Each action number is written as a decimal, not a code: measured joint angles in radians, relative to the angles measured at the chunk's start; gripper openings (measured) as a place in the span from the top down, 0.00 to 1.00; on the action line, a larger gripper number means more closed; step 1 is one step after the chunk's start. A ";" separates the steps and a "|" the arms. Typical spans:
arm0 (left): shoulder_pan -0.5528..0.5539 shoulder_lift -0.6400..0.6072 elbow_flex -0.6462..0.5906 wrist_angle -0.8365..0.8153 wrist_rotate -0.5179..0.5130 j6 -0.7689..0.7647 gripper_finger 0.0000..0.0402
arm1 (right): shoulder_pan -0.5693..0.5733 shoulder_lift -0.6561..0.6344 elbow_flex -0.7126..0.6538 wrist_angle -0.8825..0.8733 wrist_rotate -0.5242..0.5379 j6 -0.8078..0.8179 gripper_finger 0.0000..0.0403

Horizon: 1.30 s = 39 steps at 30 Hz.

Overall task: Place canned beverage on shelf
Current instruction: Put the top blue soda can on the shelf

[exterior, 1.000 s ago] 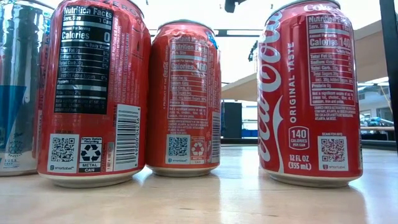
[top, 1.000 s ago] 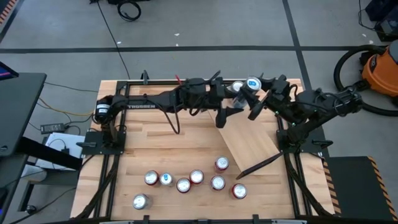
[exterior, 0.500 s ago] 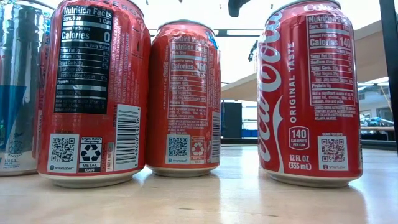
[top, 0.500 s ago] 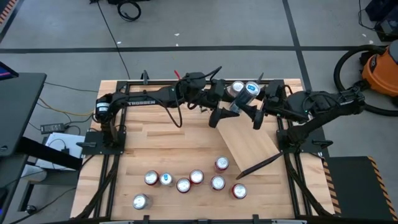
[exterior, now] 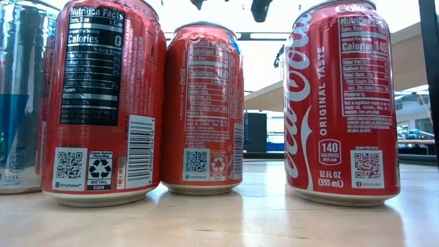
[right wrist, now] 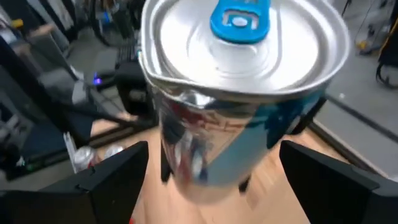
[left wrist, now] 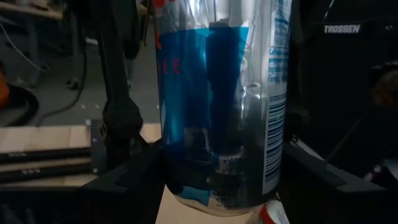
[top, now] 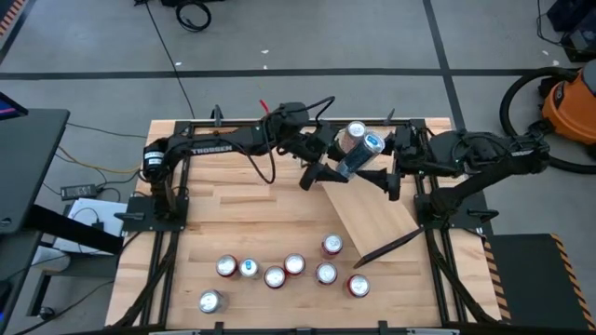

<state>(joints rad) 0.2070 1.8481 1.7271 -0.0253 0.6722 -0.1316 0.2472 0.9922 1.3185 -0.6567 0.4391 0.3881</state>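
The left claw (top: 328, 160) grips the tilted can (top: 358, 151), top toward the opened right claw (top: 389, 167).

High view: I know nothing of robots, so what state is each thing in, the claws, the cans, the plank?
left gripper: shut on the blue-tab can.
right gripper: open, its fingers wide either side of that can.
blue-tab can: tilted, held above the table.
shelf: one can on it already.
red cans: standing upright on the tabletop.
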 joint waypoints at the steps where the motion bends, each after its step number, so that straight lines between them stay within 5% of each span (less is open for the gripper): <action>1: 0.001 0.000 0.000 -0.016 0.010 0.000 0.36 | -0.003 0.002 0.015 -0.031 -0.013 0.006 0.07; 12: 0.014 0.000 0.000 -0.102 0.217 -0.065 0.36 | -0.003 0.002 0.149 -0.318 -0.134 -0.090 0.07; 19: 0.016 0.000 0.000 -0.106 0.314 -0.143 0.36 | -0.030 0.013 0.217 -0.334 -0.203 -0.191 0.07; 39: 0.019 -0.001 0.000 -0.110 0.248 -0.185 0.36 | -0.272 0.236 0.363 -0.383 -0.621 -0.339 0.07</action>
<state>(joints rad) 0.2257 1.8473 1.7271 -0.1351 0.9202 -0.3168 -0.0252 1.2280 1.6817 -1.0400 -0.1814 0.0486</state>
